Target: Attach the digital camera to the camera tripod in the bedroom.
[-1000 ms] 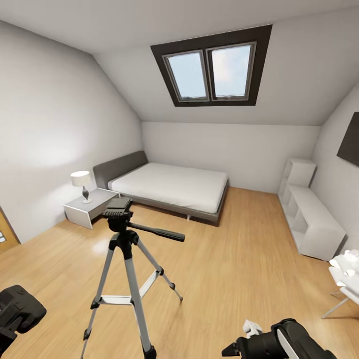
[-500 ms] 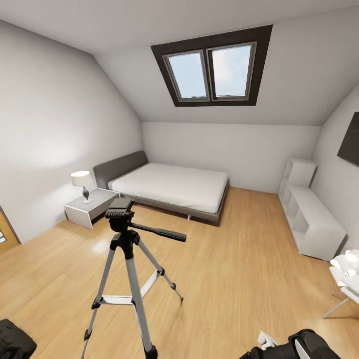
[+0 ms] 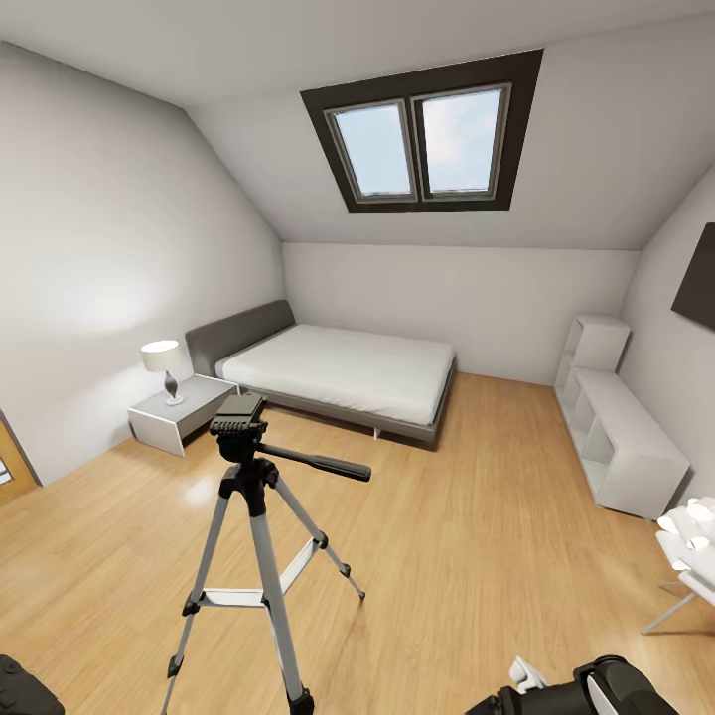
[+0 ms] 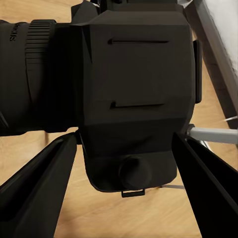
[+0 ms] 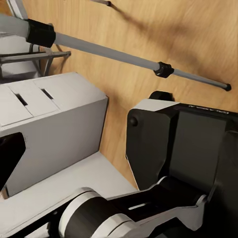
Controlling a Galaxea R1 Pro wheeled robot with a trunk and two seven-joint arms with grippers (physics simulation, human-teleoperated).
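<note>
Two left gripper fingers (image 4: 34, 183) clamp the digital camera (image 4: 134, 94); the right gripper's (image 3: 556, 690) opening cannot be judged.

A silver-grey tripod leg (image 5: 99, 49) with black joints crosses the light wood floor (image 5: 163, 29) — beside it sits a white robot base (image 5: 44, 129), with a black-and-white arm link (image 5: 178, 148) near that base.

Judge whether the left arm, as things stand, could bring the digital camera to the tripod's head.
Probably yes. The left gripper holds the digital camera, and the camera tripod has a bare head with open floor around it.
</note>
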